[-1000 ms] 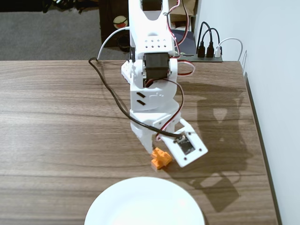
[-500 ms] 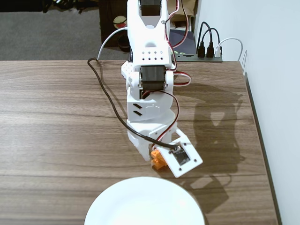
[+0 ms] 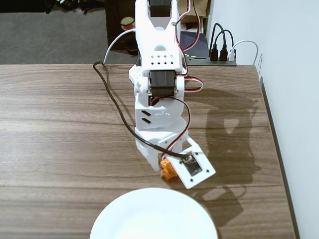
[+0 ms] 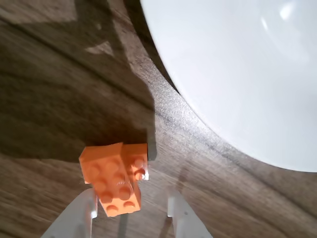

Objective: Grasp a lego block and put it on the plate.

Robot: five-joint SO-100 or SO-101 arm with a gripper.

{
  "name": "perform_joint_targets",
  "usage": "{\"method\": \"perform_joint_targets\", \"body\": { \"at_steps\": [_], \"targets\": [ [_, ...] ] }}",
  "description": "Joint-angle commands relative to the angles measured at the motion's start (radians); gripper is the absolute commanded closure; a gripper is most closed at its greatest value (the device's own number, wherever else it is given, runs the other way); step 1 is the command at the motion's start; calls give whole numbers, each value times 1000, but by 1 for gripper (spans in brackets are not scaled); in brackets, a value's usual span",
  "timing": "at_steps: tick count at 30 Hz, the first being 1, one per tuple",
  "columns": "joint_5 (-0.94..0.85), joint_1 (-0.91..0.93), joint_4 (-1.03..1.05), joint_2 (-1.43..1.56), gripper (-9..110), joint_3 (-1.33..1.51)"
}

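Note:
In the wrist view the orange lego block (image 4: 113,181) lies studs-up on the wood, its near end between my fingertips and close to the left finger (image 4: 84,210). A second orange brick (image 4: 137,159) sits against its far right side. My gripper (image 4: 132,198) is open, with a gap between the block and the right finger (image 4: 179,213). The white plate (image 4: 237,74) fills the upper right of that view. In the fixed view the gripper hides most of the orange block; only a bit of it shows, just above the plate (image 3: 153,215).
A black cable (image 3: 117,107) trails over the table from the arm. The table's right edge (image 3: 276,149) runs along a white wall. A power strip with plugs (image 3: 222,55) sits behind the table's far edge.
The gripper has come down over the two orange bricks and shifted a little left, covering most of them in the fixed view. It has held still over the last half second.

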Motion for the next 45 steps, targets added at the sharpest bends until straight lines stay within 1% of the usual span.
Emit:
{"method": "perform_joint_targets", "body": {
  "at_steps": [1,19,29,36,45],
  "targets": [
    [-2,-12,-9,3,84,-5],
    [12,-44,-31,-8,88,18],
    [25,-48,-35,-6,98,18],
    [32,-51,-35,2,98,18],
    [61,-78,2,80,98,17]
  ]
}}
